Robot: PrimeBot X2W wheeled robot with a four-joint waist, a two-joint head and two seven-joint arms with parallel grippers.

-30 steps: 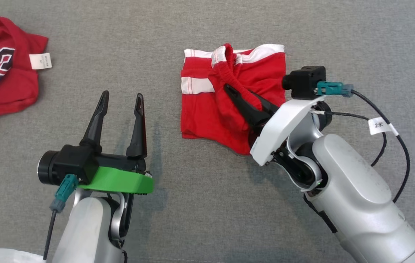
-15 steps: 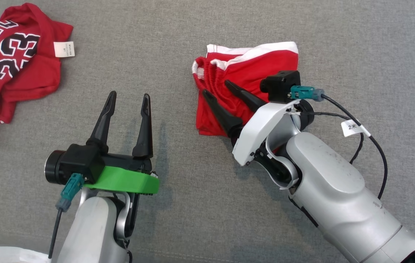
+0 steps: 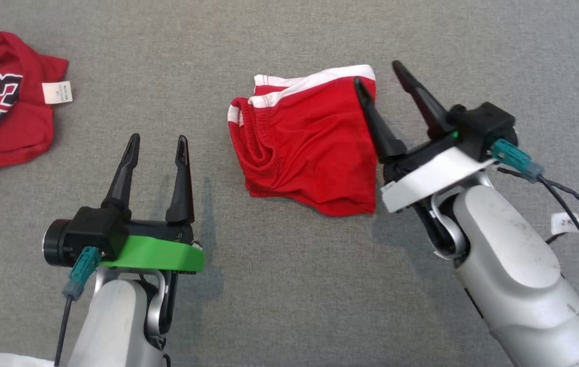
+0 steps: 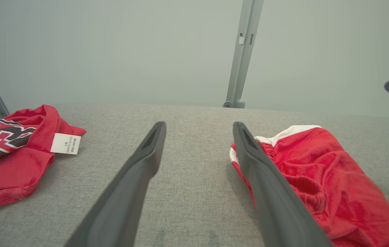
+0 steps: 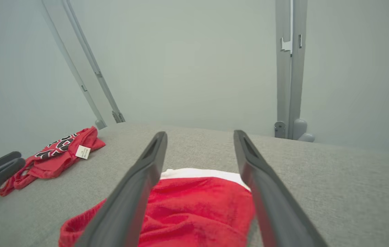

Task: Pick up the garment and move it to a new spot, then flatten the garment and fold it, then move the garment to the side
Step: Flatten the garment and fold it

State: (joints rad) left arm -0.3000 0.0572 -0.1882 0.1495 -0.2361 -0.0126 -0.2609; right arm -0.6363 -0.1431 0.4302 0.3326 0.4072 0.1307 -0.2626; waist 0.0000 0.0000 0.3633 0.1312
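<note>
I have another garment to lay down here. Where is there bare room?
Bare: the stretch between the jersey and the shorts, beyond the left end effector; the near patch this side of the shorts; the far right corner past the right end effector. Crowded: the shorts' right edge, beside the open right end effector.

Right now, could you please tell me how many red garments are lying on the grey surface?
2. The red shorts lie mid-surface; the red jersey lies at the far left, partly cut off by the picture's edge.

Silver arms [image 3: 508, 255], green-collared left gripper [image 3: 158, 137]
</note>
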